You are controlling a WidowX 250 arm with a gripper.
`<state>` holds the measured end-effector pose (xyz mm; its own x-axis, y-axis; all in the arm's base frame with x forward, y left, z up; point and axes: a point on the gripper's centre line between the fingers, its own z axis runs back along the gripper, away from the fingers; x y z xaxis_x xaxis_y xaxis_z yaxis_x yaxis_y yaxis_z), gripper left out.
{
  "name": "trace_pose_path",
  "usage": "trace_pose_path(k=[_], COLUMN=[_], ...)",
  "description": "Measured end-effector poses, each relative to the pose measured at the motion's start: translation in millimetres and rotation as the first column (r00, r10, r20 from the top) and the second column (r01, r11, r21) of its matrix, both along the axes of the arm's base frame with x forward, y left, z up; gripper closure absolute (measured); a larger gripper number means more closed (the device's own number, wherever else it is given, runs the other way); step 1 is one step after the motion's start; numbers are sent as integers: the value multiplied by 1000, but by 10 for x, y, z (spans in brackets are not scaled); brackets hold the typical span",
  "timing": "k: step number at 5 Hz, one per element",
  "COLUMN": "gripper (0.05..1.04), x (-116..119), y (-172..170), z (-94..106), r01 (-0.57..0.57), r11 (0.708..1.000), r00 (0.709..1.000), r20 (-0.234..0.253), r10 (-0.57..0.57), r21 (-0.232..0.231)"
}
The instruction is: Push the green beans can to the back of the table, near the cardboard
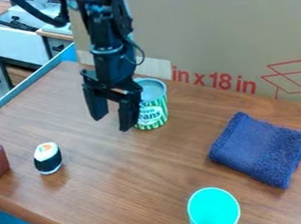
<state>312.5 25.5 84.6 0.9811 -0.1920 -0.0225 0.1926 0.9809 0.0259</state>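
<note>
One can [153, 103] beside the tool [113, 122]

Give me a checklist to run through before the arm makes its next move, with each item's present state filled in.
1. Gripper open and holding nothing: ok, its fingers stand apart with bare wood visible between them.
2. Gap between gripper and green can: cannot tell, as one finger overlaps the can's edge in this view.
3. Green can upright: ok, it stands on the table.
4. Blue cloth away from the gripper: ok, it lies folded to the right of the can in the picture.
5. Whole teal cup in view: not ok, the picture's bottom edge cuts it off.
6. Toy sushi roll apart from the gripper: ok.
</note>
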Motion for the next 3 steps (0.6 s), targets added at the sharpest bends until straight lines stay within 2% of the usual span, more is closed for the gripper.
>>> trace_pose_path(k=[1,2,3], gripper=[83,83,83], x=[-351,-609,-770], y=[-16,-109,-307], z=[321,476,675], r01=[-22,-16,32], r11=[999,998,998], r00=[996,993,988], r20=[92,121,151], r10=[20,9,-40], r21=[24,59,55])
